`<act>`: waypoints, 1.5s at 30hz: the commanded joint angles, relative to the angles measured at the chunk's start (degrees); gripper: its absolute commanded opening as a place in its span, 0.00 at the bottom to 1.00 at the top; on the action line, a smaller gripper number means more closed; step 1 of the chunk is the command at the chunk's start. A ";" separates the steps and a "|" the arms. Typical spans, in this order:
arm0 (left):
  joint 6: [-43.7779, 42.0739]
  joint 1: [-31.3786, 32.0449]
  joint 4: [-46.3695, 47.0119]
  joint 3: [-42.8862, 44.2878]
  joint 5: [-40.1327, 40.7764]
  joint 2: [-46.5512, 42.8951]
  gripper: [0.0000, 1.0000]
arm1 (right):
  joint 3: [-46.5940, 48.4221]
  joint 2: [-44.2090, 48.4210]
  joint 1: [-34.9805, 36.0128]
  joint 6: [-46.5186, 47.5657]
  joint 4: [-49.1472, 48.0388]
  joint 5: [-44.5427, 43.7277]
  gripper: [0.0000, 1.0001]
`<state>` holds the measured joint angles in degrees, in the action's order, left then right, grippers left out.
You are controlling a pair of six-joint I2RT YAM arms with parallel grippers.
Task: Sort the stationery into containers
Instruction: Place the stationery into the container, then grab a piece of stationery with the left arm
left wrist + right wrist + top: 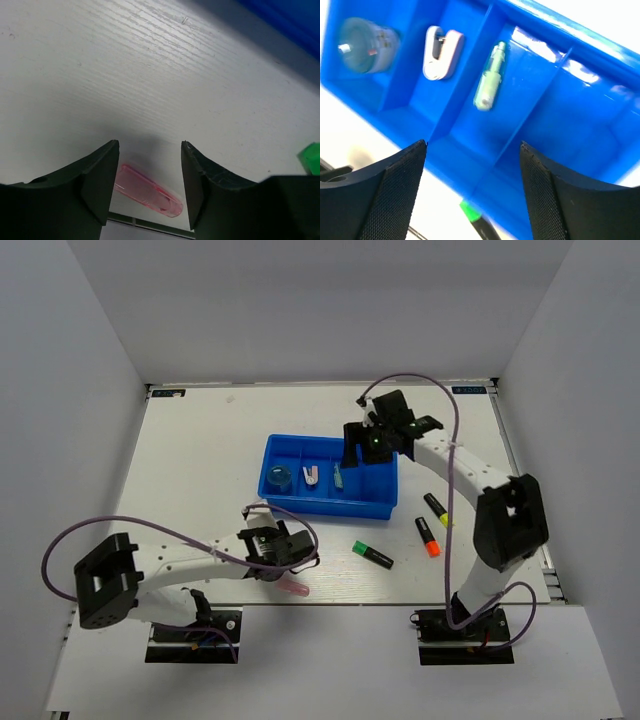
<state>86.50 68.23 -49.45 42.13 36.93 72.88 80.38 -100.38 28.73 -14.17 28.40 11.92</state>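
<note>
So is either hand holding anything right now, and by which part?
Nothing is held. The left hand is open over the pink piece; the right hand is open above the blue tray.

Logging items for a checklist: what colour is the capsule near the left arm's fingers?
Translucent pink; the capsule shows best in the left wrist view.
</note>
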 commanded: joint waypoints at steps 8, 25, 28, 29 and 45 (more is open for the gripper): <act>41.80 9.81 -25.66 13.94 3.16 10.08 0.73 | -11.29 18.88 -5.34 2.83 -3.97 -0.85 0.76; 56.06 11.84 -15.60 7.53 -2.74 16.59 0.69 | -20.87 27.95 -17.04 1.78 -3.88 6.88 0.80; 56.32 11.84 -10.60 6.21 -3.61 17.73 0.69 | -21.49 28.22 -18.71 1.08 -3.71 8.55 0.80; 56.58 11.84 -10.40 6.30 -4.14 18.52 0.69 | -21.58 28.22 -19.32 0.99 -3.71 9.43 0.80; 61.95 11.76 -3.20 1.91 -3.44 21.25 0.47 | -23.69 29.36 -25.83 0.02 -3.71 15.85 0.80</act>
<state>113.32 80.51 -60.34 47.79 37.21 92.86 57.65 -73.08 3.68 -13.82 25.43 25.45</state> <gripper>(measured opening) 0.481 0.798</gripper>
